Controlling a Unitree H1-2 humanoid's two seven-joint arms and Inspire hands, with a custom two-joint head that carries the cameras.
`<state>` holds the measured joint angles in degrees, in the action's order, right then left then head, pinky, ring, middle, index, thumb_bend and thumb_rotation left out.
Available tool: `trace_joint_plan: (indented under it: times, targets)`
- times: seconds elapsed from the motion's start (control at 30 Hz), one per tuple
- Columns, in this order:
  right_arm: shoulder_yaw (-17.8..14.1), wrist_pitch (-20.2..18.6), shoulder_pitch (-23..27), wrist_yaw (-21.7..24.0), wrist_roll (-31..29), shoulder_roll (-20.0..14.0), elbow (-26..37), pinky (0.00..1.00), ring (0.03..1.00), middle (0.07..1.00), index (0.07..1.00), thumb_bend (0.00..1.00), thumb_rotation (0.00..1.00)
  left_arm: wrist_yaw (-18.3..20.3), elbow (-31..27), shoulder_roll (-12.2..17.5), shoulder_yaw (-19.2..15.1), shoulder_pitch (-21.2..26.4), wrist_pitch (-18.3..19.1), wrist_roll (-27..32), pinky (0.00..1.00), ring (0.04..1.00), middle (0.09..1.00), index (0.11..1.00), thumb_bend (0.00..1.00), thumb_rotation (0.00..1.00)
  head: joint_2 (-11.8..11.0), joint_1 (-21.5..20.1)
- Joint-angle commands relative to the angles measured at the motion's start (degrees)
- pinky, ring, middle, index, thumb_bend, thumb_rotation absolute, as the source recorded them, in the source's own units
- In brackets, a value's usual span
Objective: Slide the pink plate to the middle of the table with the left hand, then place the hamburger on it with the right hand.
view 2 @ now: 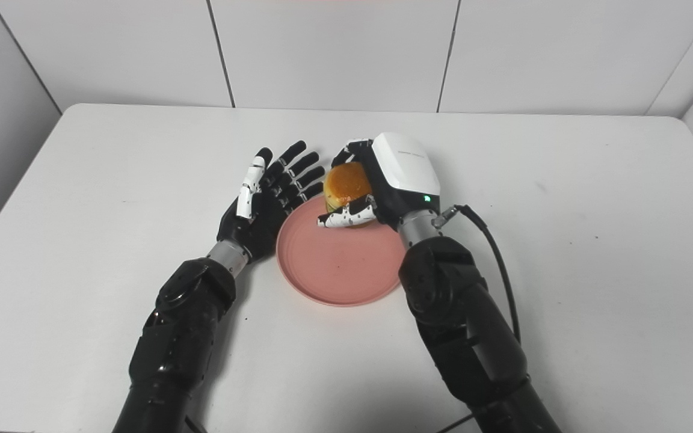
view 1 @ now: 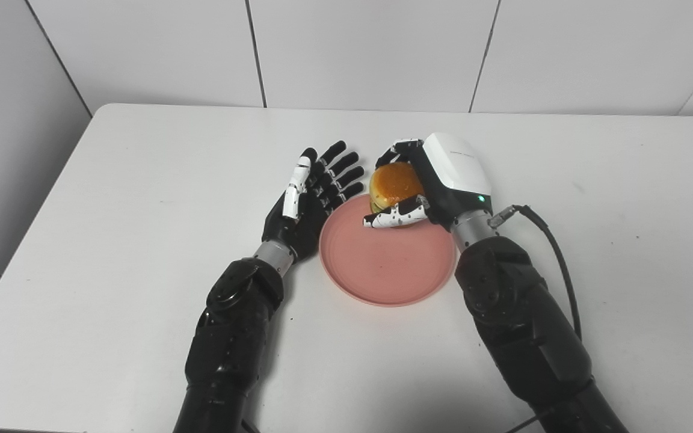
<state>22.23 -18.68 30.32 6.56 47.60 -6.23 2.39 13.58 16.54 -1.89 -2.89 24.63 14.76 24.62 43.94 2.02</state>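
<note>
The pink plate [view 1: 382,264] lies near the middle of the white table [view 1: 112,198]. A hamburger [view 1: 393,183] with an orange-brown bun is at the plate's far edge, held in my right hand [view 1: 437,180], whose fingers and thumb wrap around it. I cannot tell whether the burger touches the plate. My left hand [view 1: 313,192] rests open against the plate's left rim, fingers spread and pointing away from me, holding nothing.
A black cable [view 1: 554,246] runs from the right wrist along the table beside the right forearm. White tiled walls [view 1: 370,54] stand behind the table and at its left.
</note>
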Motion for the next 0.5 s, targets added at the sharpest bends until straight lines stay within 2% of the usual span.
trace_joint_plan:
  times: [0.0, 0.07, 0.13, 0.17, 0.27, 0.33, 0.47]
  targets:
    - [0.13, 2.52, 1.49, -0.72, -0.34, 0.44, 1.09, 0.20, 0.299, 0.409, 0.525, 0.52, 0.00, -2.06, 2.53, -0.16, 0.93, -3.40, 4.92, -2.02, 0.89, 0.892, 0.905, 0.896, 0.39, 1.00, 0.19, -0.07]
    - [0.69, 2.23, 1.09, -0.53, -0.05, 0.51, 1.07, 0.20, 0.296, 0.459, 0.496, 0.53, 0.00, -2.02, 2.37, -0.13, 0.98, -3.45, 5.01, -1.99, 0.90, 0.896, 0.910, 0.902, 0.39, 1.00, 0.39, -0.34]
    - [1.17, 2.39, 0.67, -0.77, -0.01, 0.65, 0.82, 0.20, 0.294, 0.469, 0.489, 0.53, 0.00, -1.88, 2.25, -0.03, 1.04, -3.51, 5.00, -1.89, 0.90, 0.897, 0.912, 0.904, 0.39, 1.00, 0.58, -0.68]
    - [1.45, 2.37, 0.47, -0.87, 0.05, 0.77, 0.64, 0.20, 0.298, 0.431, 0.512, 0.52, 0.00, -1.94, 2.21, -0.03, 1.00, -3.53, 5.06, -1.79, 0.90, 0.898, 0.913, 0.906, 0.39, 1.00, 0.61, -0.72]
    - [2.15, 2.26, 0.07, -0.92, 0.13, 1.00, 0.20, 0.20, 0.299, 0.405, 0.525, 0.52, 0.00, -2.06, 2.07, -0.03, 0.93, -3.58, 5.23, -1.61, 0.89, 0.896, 0.909, 0.905, 0.39, 1.00, 0.91, -1.00]
    - [2.61, 2.36, -0.23, -0.91, 0.11, 1.06, -0.27, 0.17, 0.256, 0.458, 0.493, 0.53, 0.00, -2.09, 2.01, -0.02, 0.93, -3.57, 5.35, -1.58, 0.89, 0.896, 0.907, 0.902, 0.39, 1.00, 1.03, -1.22]
    - [3.18, 2.29, -0.68, -0.95, 0.34, 1.04, -0.65, 0.16, 0.247, 0.471, 0.485, 0.53, 0.00, -1.89, 2.00, 0.13, 0.87, -3.58, 5.33, -1.46, 0.89, 0.896, 0.905, 0.898, 0.40, 1.00, 1.22, -1.90]
